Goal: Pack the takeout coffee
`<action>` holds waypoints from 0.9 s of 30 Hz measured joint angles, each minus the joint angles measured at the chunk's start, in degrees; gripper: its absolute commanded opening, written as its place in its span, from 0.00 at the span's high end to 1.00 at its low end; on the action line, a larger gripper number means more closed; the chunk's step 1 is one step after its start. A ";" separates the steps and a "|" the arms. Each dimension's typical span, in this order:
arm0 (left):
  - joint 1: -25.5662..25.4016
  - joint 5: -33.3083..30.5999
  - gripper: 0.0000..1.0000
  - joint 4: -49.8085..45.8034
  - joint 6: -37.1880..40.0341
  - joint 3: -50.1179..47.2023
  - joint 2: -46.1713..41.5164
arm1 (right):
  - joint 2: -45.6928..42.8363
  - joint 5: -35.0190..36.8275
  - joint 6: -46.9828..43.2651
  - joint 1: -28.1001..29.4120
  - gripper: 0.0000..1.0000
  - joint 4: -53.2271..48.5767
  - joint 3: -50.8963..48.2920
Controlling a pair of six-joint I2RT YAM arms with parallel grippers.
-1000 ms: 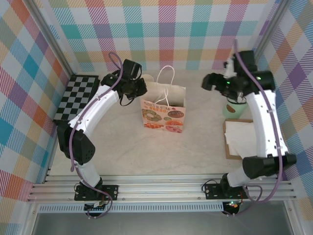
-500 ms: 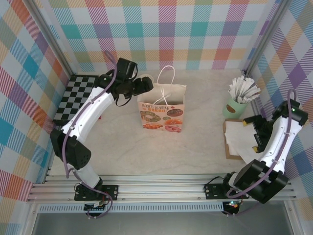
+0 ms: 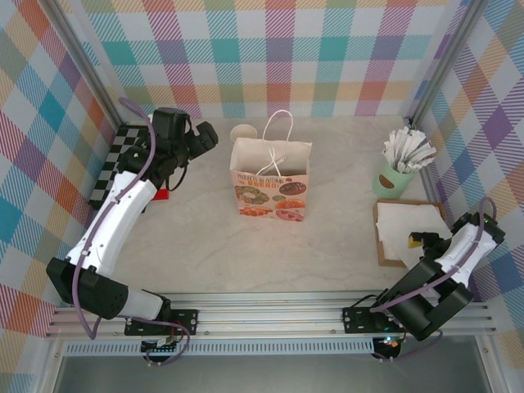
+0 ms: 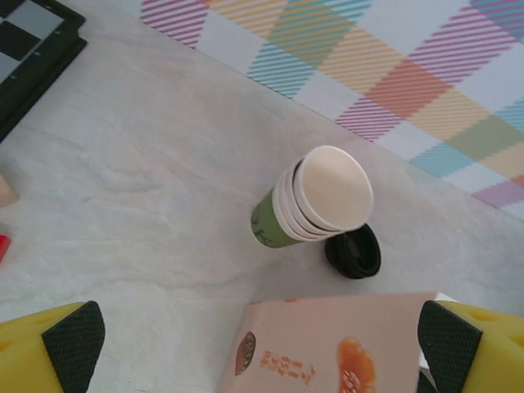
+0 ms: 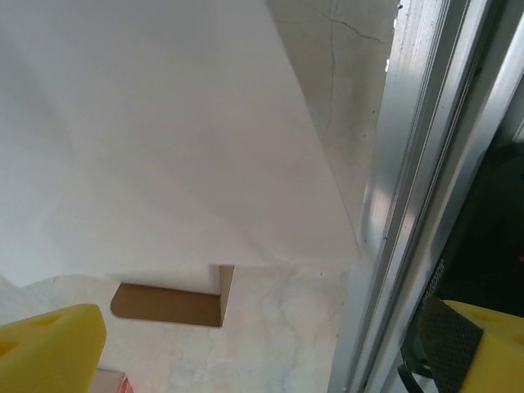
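Right pincer (image 3: 416, 241): mine, spread wide and empty. It is reaching down at the near right edge, over the white napkin (image 5: 164, 123) on its brown board (image 5: 168, 304), close by the metal rail (image 5: 409, 164).
Paper bag (image 3: 273, 176): upright mid-table (image 3: 327, 262), mouth open and handles up. Its own walls hide its bottom from me.
Left pincer (image 3: 206, 137): spread wide with nothing between the pads (image 4: 74, 344). I hold it above the table between the chessboard (image 3: 123, 155) and the bag, looking down past the bag's far rim.
Black lid (image 4: 354, 251): flat on the table behind the bag, just beside the foot of the stack of cups (image 4: 315, 201), perhaps touching it.
Coffee cup: I cannot tell whether it stands inside the bag.
Step in hand: both pincers are empty, and my left faces the lid and stack. I judge this a reach for the napkin with my right, while my left draws back from the bag.
Next move: my right pincer closes on the white napkin. If the lid is wanted, I come straight down astride it. It lies low, hemmed between stack and bag, so I must pinch its rim without nudging either.
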 measured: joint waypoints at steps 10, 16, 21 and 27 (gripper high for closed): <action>0.09 -1.62 0.00 -1.09 -2.10 2.58 4.22 | -6.88 1.99 1.11 -0.13 0.07 11.56 -8.98; 0.09 -1.01 0.00 -1.84 -2.32 6.71 6.86 | -7.74 1.88 -0.46 -0.13 0.18 16.04 -10.67; 0.11 0.15 0.00 -1.79 -3.26 7.21 7.41 | -9.49 0.33 -1.57 -0.13 0.28 18.43 -11.52; 0.15 1.57 0.00 -1.62 -4.92 7.23 8.46 | -11.28 -0.55 -1.84 -0.22 0.51 18.88 -12.22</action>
